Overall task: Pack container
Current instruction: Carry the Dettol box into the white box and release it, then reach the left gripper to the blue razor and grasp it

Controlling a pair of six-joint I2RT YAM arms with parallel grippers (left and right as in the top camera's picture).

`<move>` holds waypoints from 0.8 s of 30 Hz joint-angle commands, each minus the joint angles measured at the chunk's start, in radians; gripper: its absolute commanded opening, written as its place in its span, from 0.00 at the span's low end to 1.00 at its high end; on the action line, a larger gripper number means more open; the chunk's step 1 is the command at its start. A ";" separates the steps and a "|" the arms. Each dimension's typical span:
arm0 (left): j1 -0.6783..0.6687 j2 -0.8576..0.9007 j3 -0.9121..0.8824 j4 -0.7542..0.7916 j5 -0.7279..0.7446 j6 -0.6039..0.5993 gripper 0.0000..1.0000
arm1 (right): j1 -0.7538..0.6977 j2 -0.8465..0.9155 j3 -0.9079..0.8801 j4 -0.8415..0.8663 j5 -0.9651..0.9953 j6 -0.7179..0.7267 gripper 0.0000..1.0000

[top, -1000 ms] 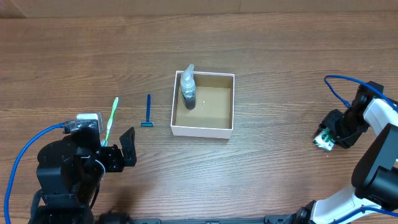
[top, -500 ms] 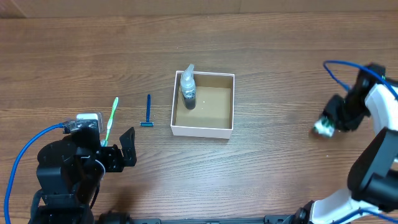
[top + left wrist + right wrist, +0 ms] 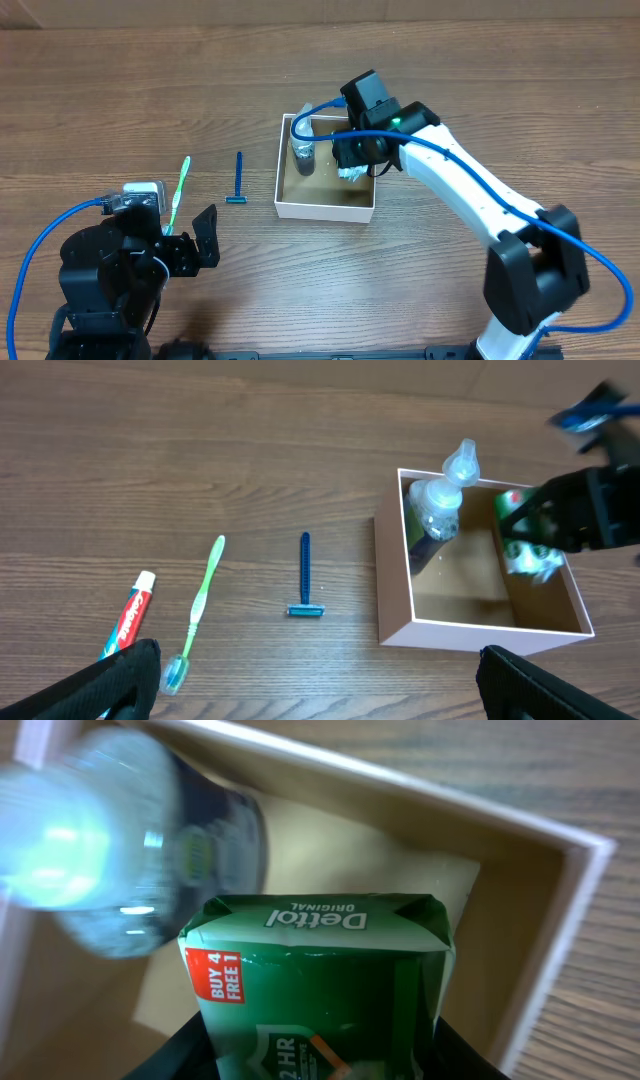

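Note:
The container (image 3: pixel 326 209) is a white-walled, tan-bottomed box at the table's middle; it also shows in the left wrist view (image 3: pixel 470 632) and the right wrist view (image 3: pixel 560 910). A clear bottle (image 3: pixel 302 140) stands in its left part. My right gripper (image 3: pixel 352 165) is shut on a green Dettol soap pack (image 3: pixel 320 980) and holds it over the container's inside, next to the bottle (image 3: pixel 120 840). My left gripper (image 3: pixel 205 240) is open and empty at the lower left, apart from everything.
A green toothbrush (image 3: pixel 180 190) and a blue razor (image 3: pixel 238 180) lie left of the container. A toothpaste tube (image 3: pixel 128 615) lies beside the toothbrush (image 3: pixel 200 600) in the left wrist view. The right arm stretches from the lower right across to the container.
My right gripper has swung from the far right of the table over to the container, carrying the green soap pack. The left arm has not moved.

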 commanded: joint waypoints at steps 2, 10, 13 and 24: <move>-0.003 0.000 0.024 -0.003 0.011 -0.003 1.00 | -0.002 -0.016 0.008 0.042 0.003 0.000 0.80; -0.003 0.000 0.024 -0.018 0.011 -0.003 1.00 | -0.003 -0.087 0.057 -0.025 0.195 0.039 0.87; -0.003 0.000 0.024 -0.019 0.011 -0.003 1.00 | -0.009 -0.264 0.096 -0.091 0.365 0.092 0.91; -0.004 0.154 0.237 -0.145 -0.078 -0.046 1.00 | -0.382 -0.583 -0.111 -0.333 0.237 0.204 0.98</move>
